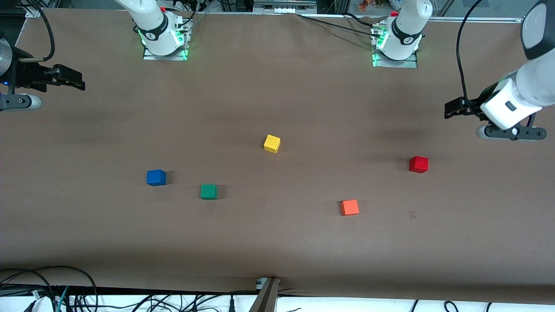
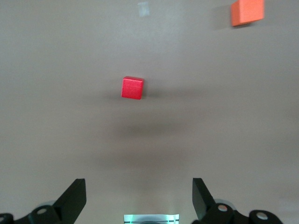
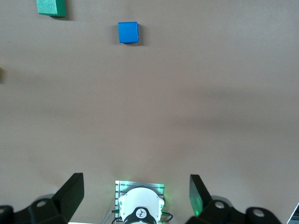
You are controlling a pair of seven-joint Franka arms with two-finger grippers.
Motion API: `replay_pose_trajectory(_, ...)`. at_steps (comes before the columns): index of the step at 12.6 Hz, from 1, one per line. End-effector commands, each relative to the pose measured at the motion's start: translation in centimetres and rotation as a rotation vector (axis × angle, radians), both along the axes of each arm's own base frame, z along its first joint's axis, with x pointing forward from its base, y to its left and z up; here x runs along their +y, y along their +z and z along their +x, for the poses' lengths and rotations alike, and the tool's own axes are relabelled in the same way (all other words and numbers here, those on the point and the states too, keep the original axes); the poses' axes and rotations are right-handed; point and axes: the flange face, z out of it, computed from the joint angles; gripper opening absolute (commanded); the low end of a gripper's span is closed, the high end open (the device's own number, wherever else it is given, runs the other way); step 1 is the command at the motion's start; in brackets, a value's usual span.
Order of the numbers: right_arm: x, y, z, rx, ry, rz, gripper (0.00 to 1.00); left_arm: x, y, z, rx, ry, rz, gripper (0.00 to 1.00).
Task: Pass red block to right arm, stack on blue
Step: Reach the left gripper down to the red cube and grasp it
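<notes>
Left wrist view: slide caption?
Open left gripper above brown table; small deep-red cube ahead, orange cube nearby.

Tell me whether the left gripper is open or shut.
Open. In the left wrist view the left gripper has its two black fingers spread wide apart with nothing between them; the red block sits untouched on the table.

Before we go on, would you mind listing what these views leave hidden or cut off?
- Right claw: front view's edge cuts off its wrist; its tips are dark and small there.
- Left claw: the left wrist view's edge cuts off its base.
- Orange block: the left wrist view's edge clips it.
- Green block: the right wrist view's edge clips it.
- Red block and blue block: undersides unseen.
</notes>
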Motion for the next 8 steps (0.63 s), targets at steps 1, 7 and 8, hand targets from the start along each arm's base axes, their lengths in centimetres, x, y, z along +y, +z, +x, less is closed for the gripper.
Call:
replay_pose_trajectory(1, -0.2, 0.4, 0.1, -0.01, 0.008, 0.005, 1.0, 2.8, -4.8, 3.3, -0.012, -0.01, 0.002, 1.0)
replay_pose_trajectory(7, -0.2, 0.4, 0.1, -0.01, 0.008, 0.007, 1.0, 3.1, -17.4, 3.6, -0.092, -0.082, 0.008, 1.0)
replay_pose_trajectory(8, -0.2, 0.4, 0.2, -0.008, 0.008, 0.007, 1.0, 3.4, -19.4, 3.6, -0.109, -0.08, 0.005, 1.0)
